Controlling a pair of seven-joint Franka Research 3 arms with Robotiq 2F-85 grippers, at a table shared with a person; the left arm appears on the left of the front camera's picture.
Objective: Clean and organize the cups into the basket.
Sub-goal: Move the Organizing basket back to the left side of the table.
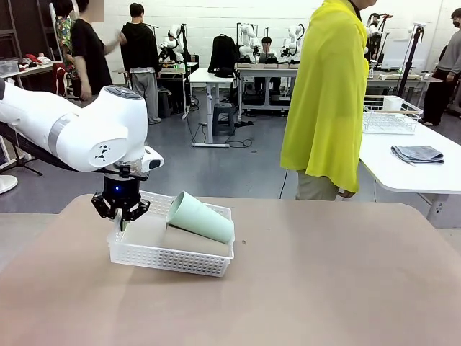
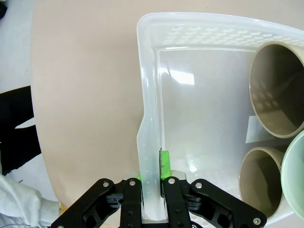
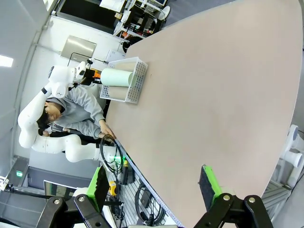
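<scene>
Here left gripper (image 2: 151,183) pinches rim of basket (image 1: 155,256) at its left end, lifting that end off table (image 1: 324,288). Wrist view shows two brown cups (image 2: 278,90) lying mouth-on inside; front view shows green cup (image 1: 202,217) leaning on far rim. Right gripper (image 3: 154,190) spread wide, holding nothing, above table, well apart from basket. No readable writing.

Bright, even overhead light, soft shadows; wrist views bend at edges.

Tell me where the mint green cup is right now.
Front view: the mint green cup lies tilted in the basket, left of table centre, on a taupe cup.
</scene>
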